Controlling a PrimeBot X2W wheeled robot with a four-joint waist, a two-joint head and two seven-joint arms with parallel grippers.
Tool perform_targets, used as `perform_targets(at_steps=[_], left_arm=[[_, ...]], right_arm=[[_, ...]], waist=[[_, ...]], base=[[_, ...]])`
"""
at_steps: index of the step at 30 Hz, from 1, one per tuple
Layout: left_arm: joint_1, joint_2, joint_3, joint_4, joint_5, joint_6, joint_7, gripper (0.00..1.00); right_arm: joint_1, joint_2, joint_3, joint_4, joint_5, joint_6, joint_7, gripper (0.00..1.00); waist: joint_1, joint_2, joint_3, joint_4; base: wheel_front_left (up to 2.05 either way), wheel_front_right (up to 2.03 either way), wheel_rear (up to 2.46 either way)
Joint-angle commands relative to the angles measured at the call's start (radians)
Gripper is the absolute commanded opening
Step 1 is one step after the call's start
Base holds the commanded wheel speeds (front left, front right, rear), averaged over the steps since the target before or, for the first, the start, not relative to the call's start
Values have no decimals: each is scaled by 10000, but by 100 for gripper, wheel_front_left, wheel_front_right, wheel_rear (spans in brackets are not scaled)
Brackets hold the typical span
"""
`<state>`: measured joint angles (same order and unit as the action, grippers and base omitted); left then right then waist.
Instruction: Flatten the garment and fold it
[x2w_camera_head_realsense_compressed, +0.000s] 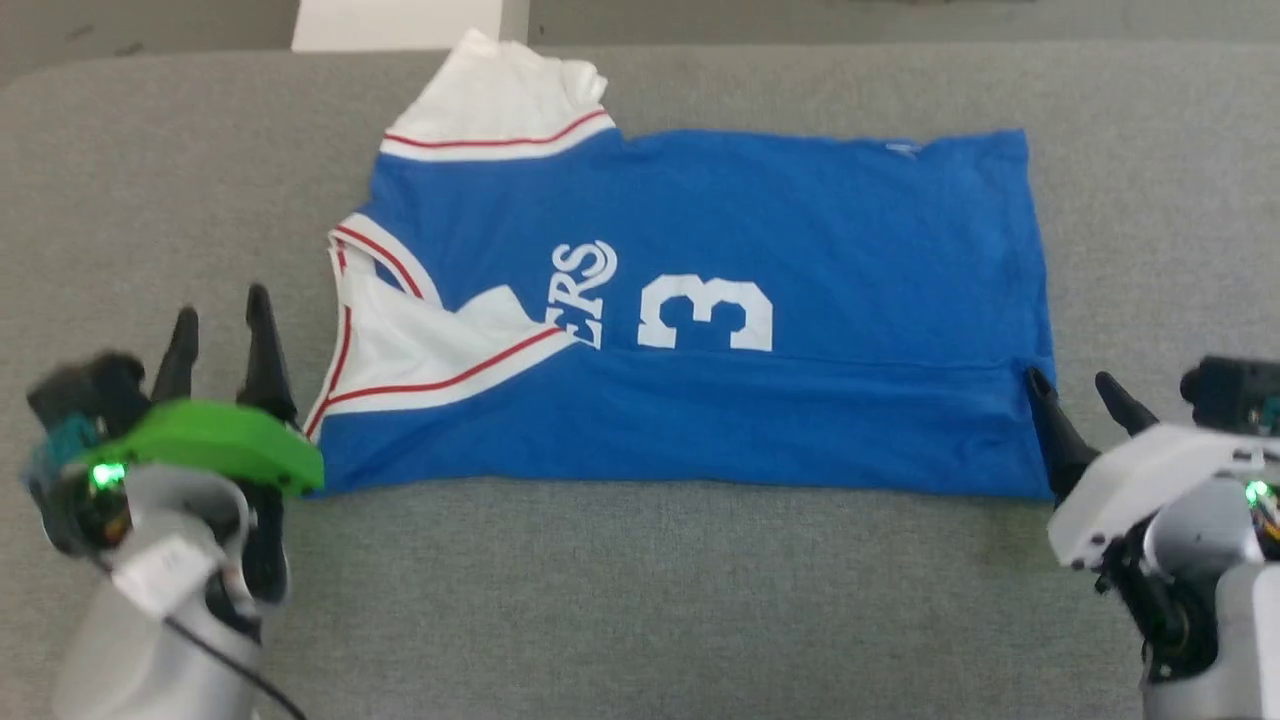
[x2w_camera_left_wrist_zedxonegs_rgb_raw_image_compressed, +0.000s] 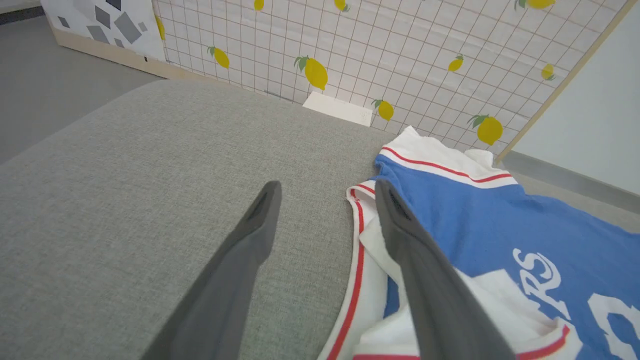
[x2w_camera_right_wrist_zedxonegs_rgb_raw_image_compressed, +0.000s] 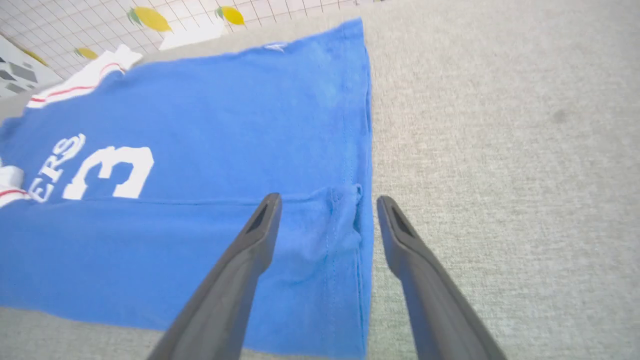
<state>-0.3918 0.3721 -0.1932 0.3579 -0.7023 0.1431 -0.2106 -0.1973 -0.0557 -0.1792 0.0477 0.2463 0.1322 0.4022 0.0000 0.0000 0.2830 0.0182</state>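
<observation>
The garment (x2w_camera_head_realsense_compressed: 760, 240) lies flat on the grey surface, its near long edge folded up over the body, white "ERS" lettering and a 3 just above the fold. A white red-striped sleeve sticks out at the far left. My left gripper (x2w_camera_head_realsense_compressed: 220, 320) hovers open just left of the collar end; in the left wrist view the garment (x2w_camera_left_wrist_zedxonegs_rgb_raw_image_compressed: 480, 220) lies right of the open left gripper (x2w_camera_left_wrist_zedxonegs_rgb_raw_image_compressed: 327, 192). My right gripper (x2w_camera_head_realsense_compressed: 1075, 385) stands open at the hem's near right corner; in the right wrist view the right gripper (x2w_camera_right_wrist_zedxonegs_rgb_raw_image_compressed: 327, 205) straddles the hem of the garment (x2w_camera_right_wrist_zedxonegs_rgb_raw_image_compressed: 225, 120), holding nothing.
A grey fabric-covered table (x2w_camera_head_realsense_compressed: 650, 600) carries everything, with bare cloth on all sides of the shirt. Beyond its far edge stands a grid-patterned screen with lemons (x2w_camera_left_wrist_zedxonegs_rgb_raw_image_compressed: 400, 55) and a white block (x2w_camera_head_realsense_compressed: 400, 22).
</observation>
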Motion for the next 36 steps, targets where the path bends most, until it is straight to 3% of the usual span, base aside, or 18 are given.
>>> perform_targets(at_steps=[1,7,15,20,28,31,32,33,34,36], left_arm=[[438,-151,116,-232,169,78,-240,100],[2030,-469,48,-1314,985,563,-480,100],[2977,-95,-648,-1294,1828,828,-123,100],[2893,82,-639,-382,1468,1089,1341,100],[2444,58,-5,-66,368,2052,3826,100],[2380,16,109,-312,-211,2031,4800,100],[2385,19,129,-416,-354,1991,5017,45],[2403,66,126,-546,-437,1962,5209,20],[2423,119,123,-684,-469,1945,5310,0],[2472,132,148,-930,-573,1897,5398,0]], right_arm=[[322,38,170,-151,120,-15,-547,100],[1200,51,457,-331,106,-15,-2965,100],[1719,53,888,-129,-146,-15,-5332,100],[1655,54,1266,166,-158,-15,-5619,100],[1574,54,1403,238,-187,-15,-5564,100],[1551,54,1451,263,-175,-15,-5540,100],[1549,54,1459,276,-187,-15,-5519,100],[1546,54,1471,290,-208,-15,-5499,100],[1545,54,1485,307,-241,-15,-5472,100],[1540,54,1500,338,-377,-15,-5429,100]], waist=[[0,0,-597,91],[0,0,-1151,11],[0,0,-1317,-401],[0,0,-1198,-934],[0,0,-989,-1352],[0,0,-943,-1446],[0,0,-932,-1464],[0,0,-924,-1483],[0,0,-917,-1494],[0,0,-912,-1487]], base=[[0,0,0],[0,0,0],[0,0,0],[0,0,0],[0,0,0],[0,0,0],[0,0,0],[0,0,0],[0,0,0],[0,0,0]])
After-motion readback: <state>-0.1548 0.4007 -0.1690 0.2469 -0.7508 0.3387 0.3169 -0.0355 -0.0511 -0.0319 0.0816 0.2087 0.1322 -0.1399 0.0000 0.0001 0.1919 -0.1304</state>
